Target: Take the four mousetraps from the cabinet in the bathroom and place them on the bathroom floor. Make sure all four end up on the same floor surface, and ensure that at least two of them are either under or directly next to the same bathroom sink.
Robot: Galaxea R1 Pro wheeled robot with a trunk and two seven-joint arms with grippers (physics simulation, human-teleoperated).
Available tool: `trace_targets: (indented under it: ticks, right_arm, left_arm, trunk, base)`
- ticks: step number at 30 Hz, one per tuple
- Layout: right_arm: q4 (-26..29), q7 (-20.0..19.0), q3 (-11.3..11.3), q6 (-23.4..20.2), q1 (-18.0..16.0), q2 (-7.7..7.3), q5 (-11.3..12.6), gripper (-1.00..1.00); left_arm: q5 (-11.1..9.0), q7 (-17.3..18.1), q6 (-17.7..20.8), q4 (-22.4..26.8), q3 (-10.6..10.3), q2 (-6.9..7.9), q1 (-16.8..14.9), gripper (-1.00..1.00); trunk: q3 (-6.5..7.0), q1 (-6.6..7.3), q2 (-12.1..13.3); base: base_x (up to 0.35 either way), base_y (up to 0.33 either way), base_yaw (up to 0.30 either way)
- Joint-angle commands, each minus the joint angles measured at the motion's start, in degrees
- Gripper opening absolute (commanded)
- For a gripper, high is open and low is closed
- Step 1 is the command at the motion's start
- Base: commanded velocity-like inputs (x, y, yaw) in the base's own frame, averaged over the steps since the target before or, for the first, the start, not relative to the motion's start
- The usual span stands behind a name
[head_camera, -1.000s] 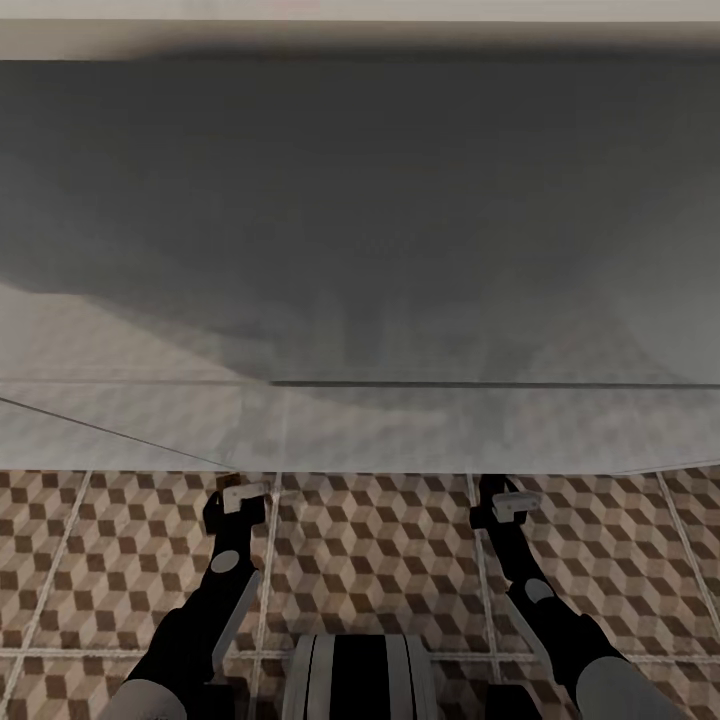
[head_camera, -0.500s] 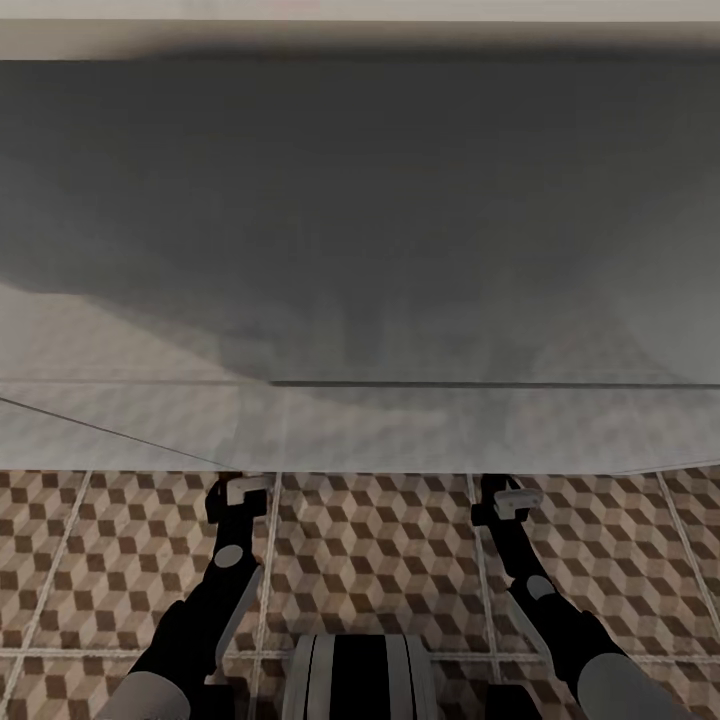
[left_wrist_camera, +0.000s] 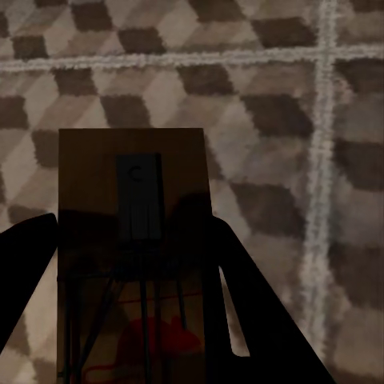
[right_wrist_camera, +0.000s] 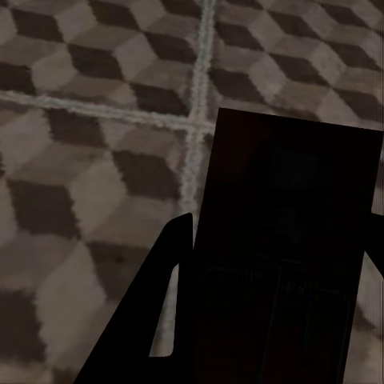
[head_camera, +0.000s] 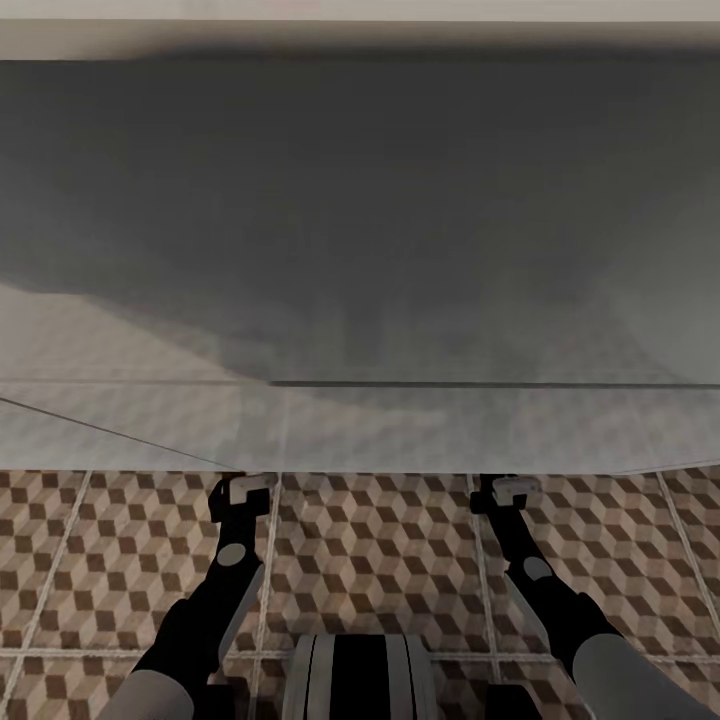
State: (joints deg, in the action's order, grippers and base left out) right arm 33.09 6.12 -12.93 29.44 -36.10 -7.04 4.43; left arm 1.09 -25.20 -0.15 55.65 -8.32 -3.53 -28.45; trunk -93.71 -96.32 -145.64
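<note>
A dark-brown mousetrap (left_wrist_camera: 132,248) is held between the jaws of the left gripper (head_camera: 246,489), closed on its sides above the cube-patterned bathroom floor (head_camera: 370,545); a grey plate and a red mouse shape are seen on it, and no readable writing. A second mousetrap (right_wrist_camera: 284,248), in deep shadow, is clamped likewise between the jaws of the right gripper (head_camera: 513,489). In the head view the grippers are seen at about 7 and 5 o'clock, just before the foot of a white, shadowed front (head_camera: 400,430).

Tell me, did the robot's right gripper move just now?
Yes, a little. In the head view the right gripper has crept up toward the white vanity edge, with a mousetrap between its fingers above the bathroom floor.
</note>
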Motion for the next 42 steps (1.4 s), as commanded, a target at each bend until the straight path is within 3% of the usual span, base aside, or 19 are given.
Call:
trace_targets:
  ticks: [1, 8, 14, 17, 22, 32, 42]
  right_arm:
    - [0.0, 0.3, -0.5, 0.2, -0.1, -0.06, 0.6, -1.0]
    - [0.0, 0.6, -0.5, 0.0, -0.1, 0.18, 0.3, -1.0]
    - [0.0, 1.5, -0.5, 0.1, -0.1, 0.26, 0.4, -1.0]
    - [0.0, 5.8, -0.5, 0.1, -0.1, 0.34, 0.4, -1.0]
    - [0.0, 8.7, -0.5, 0.1, -0.1, 0.37, 0.4, -1.0]
    - [0.0, 9.0, -0.5, 0.0, -0.1, 0.38, 0.6, -1.0]
    - [0.0, 6.6, -0.6, -0.9, -1.4, 0.45, 0.6, -1.0]
  left_arm:
    - [0.1, -0.3, 0.0, 0.0, -0.1, 0.01, 0.0, -1.0]
    - [0.0, -0.4, -0.1, 0.0, -0.1, -0.06, -0.3, -1.0]
    - [0.0, -1.0, -2.9, 0.0, 0.0, -0.62, -0.4, -1.0]
    - [0.0, -0.8, -3.8, -0.2, 0.1, -0.79, -0.4, -1.0]
    - [0.0, -0.9, -4.0, -0.2, 0.1, -0.86, -0.4, -1.0]
    - [0.1, -0.4, -3.9, -0.6, -0.2, -0.86, -0.4, -1.0]
    - [0.1, -0.2, -3.4, -0.6, -0.2, -0.63, -0.4, -1.0]
  trunk:
    - [-0.03, 0.01, 0.0]
    - [-0.03, 0.01, 0.0]
    - [-0.03, 0.01, 0.0]
    - [-0.03, 0.01, 0.0]
    - [-0.03, 0.01, 0.0]
    - [-0.03, 0.01, 0.0]
    - [-0.03, 0.01, 0.0]
  base:
    - [0.0, 0.0, 0.0]
    - [0.0, 0.0, 0.0]
    - [0.0, 0.0, 0.0]
    - [0.0, 0.0, 0.0]
    - [0.0, 0.0, 0.0]
    - [0.0, 0.0, 0.0]
    - [0.0, 0.0, 0.0]
